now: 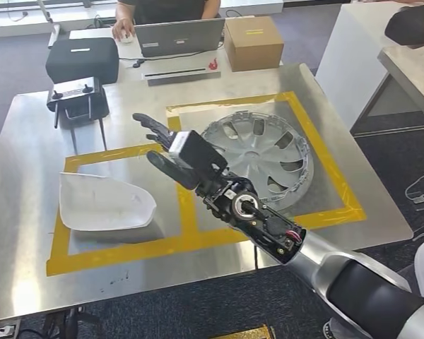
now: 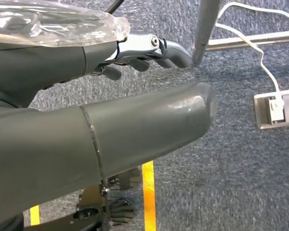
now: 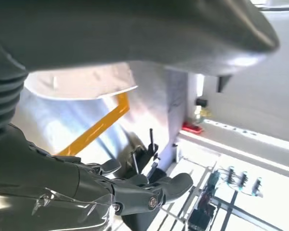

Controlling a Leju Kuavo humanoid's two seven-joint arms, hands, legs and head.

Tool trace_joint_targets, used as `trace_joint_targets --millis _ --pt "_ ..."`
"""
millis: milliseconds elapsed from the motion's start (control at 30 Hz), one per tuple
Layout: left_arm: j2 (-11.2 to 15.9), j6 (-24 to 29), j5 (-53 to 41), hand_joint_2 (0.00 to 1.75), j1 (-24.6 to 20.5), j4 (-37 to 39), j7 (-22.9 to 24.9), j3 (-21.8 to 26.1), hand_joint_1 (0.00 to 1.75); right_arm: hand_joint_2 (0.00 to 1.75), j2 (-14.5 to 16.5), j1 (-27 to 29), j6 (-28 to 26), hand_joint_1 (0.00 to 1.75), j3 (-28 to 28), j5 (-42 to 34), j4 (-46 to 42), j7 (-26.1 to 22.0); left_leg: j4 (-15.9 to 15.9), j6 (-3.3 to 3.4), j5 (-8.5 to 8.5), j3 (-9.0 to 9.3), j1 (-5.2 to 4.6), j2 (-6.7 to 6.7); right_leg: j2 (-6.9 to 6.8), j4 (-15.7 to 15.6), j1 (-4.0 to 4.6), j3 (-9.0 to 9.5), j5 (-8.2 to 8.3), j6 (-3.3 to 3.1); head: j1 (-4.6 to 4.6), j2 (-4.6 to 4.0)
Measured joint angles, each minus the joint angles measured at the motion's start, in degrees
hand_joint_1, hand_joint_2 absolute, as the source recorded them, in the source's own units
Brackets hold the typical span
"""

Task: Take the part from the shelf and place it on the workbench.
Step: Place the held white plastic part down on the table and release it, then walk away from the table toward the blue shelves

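White part inside yellow tape

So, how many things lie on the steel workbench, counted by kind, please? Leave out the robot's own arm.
White curved part: 1
Silver wheel cover: 1
Black case: 1
Black remote controller: 1
Total: 4

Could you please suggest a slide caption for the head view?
Open right hand above taped steel workbench, between white cover and hubcap.
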Motion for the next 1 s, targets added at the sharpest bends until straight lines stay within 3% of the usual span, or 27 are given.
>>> trace_joint_targets --millis 133,267,533,1000 --pt "0.2 0.0 0.0 0.00 0.2 0.0 0.0 0.0 0.00 1.75 -2.4 3.8 0.0 0.00 -2.0 -4.3 -6.8 -0.9 0.0 -0.03 -0.02 0.05 0.00 0.03 0.05 0.0 0.00 0.02 0.00 0.00 0.01 0.00" --pt "0.3 -0.3 -0.7 0.00 0.2 0.0 0.0 0.0 0.00 0.00 -3.8 6.9 1.2 0.00 -3.3 -9.8 -11.1 -2.4 -0.1 -0.03 -0.02 0.09 0.00 0.03 0.04 0.0 0.01 0.05 0.00 0.00 0.00 0.00" --pt "0.7 -1.7 -1.7 0.00 0.1 0.0 0.6 0.0 0.00 0.00 -5.5 15.3 2.1 0.00 -5.0 -19.3 -14.7 -7.6 -0.1 -0.04 -0.03 0.13 0.00 0.02 0.03 0.0 0.01 0.08 -0.01 0.00 0.01 0.00" --pt "0.9 -1.4 -1.4 0.00 0.1 0.0 0.4 0.0 0.00 0.00 -6.5 24.1 3.7 0.00 -7.6 -17.5 -17.3 -9.1 -0.1 -0.04 -0.03 0.15 0.00 0.02 0.03 0.0 0.00 0.10 -0.02 -0.01 0.00 0.00"
